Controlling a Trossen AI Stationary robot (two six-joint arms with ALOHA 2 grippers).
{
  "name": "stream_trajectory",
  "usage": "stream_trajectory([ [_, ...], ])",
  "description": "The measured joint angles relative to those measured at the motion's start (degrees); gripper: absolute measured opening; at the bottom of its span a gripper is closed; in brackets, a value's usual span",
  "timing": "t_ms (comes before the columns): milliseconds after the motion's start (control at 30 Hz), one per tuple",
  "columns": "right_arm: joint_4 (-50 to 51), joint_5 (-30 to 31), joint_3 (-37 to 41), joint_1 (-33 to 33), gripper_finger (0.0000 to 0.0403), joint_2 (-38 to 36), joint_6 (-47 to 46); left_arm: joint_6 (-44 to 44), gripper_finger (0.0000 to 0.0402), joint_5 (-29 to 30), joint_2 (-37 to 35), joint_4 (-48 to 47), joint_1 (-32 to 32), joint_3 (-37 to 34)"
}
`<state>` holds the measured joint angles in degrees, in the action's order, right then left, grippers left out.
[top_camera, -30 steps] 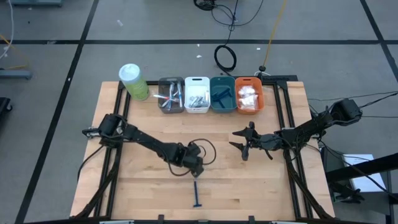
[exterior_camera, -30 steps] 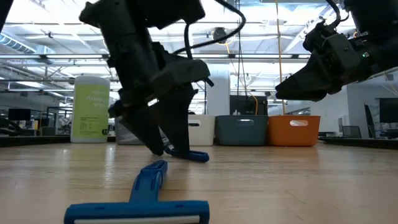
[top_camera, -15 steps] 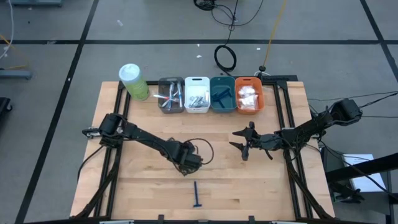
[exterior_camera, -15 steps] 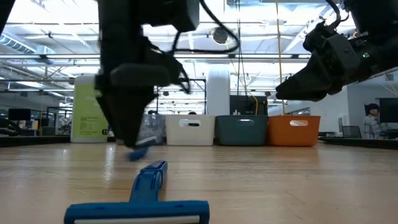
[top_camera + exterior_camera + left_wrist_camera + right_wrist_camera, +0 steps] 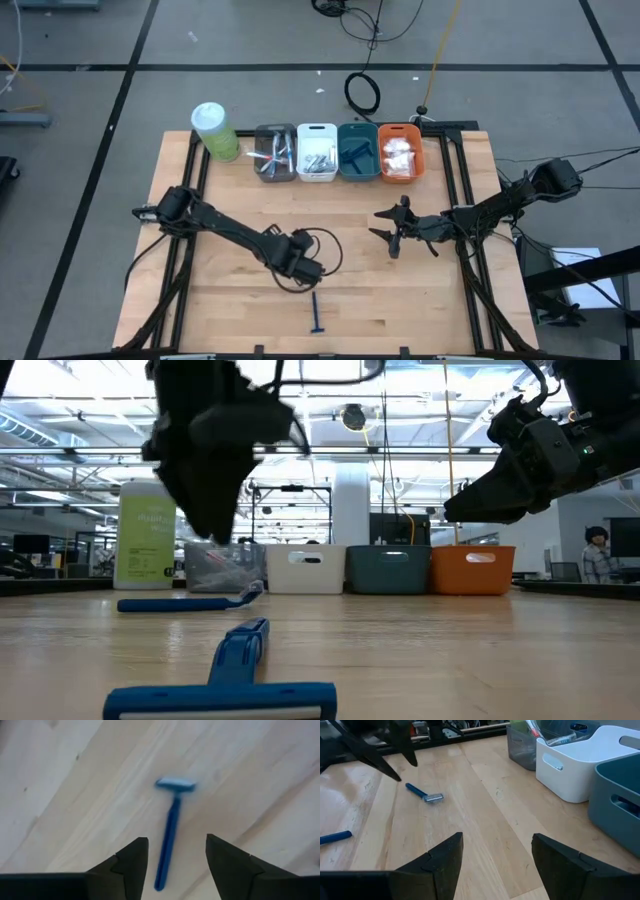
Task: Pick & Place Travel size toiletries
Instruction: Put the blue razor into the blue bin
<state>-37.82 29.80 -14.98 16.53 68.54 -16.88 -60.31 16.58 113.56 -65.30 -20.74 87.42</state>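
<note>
Two dark blue razors lie flat on the wooden table. One razor (image 5: 220,695) (image 5: 317,312) is close to the near edge, head toward that edge. The other razor (image 5: 190,602) (image 5: 425,793) (image 5: 170,830) lies left-right under my left gripper, head toward the table's right; the arm hides it in the high view. My left gripper (image 5: 305,268) (image 5: 177,839) (image 5: 215,530) hangs open above that razor, clear of it. My right gripper (image 5: 385,235) (image 5: 497,837) waits open above the table's right half.
Along the far edge stand a grey bin (image 5: 275,152), a white bin (image 5: 317,152), a teal bin (image 5: 358,150) and an orange bin (image 5: 400,150), each holding items. A pale-green cylinder (image 5: 214,130) stands left of them. A cable loops beside my left gripper.
My left gripper carried a blue razor by one end a short way toward the table's left, let it go and rose. That razor, tilted before, now lies flat on the table. The razor at the near edge and my right arm stayed still.
</note>
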Motion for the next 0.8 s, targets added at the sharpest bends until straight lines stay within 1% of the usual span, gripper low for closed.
stream_trajectory([
  [167,0.48,-0.02,0.0,0.0,0.0224,0.01,0.0,1.58,0.0193,0.02,0.0,-0.02,0.01,-5.67],
  [367,0.42,-0.02,0.0,0.0,0.0224,0.0,0.01,6.86,0.0206,-0.58,-0.17,5.41,0.27,-12.79],
  [633,0.44,-0.04,0.0,0.0,0.0224,0.02,0.01,8.26,0.0191,-2.76,-0.41,4.43,1.24,-12.91],
  [733,0.51,-0.04,0.0,0.0,0.0224,0.01,0.0,8.73,0.0185,-3.35,-1.97,4.0,1.65,-13.01],
  [800,0.59,-0.04,0.0,0.0,0.0224,0.0,0.0,8.26,0.0185,-2.71,-4.03,3.89,1.9,-13.03],
])
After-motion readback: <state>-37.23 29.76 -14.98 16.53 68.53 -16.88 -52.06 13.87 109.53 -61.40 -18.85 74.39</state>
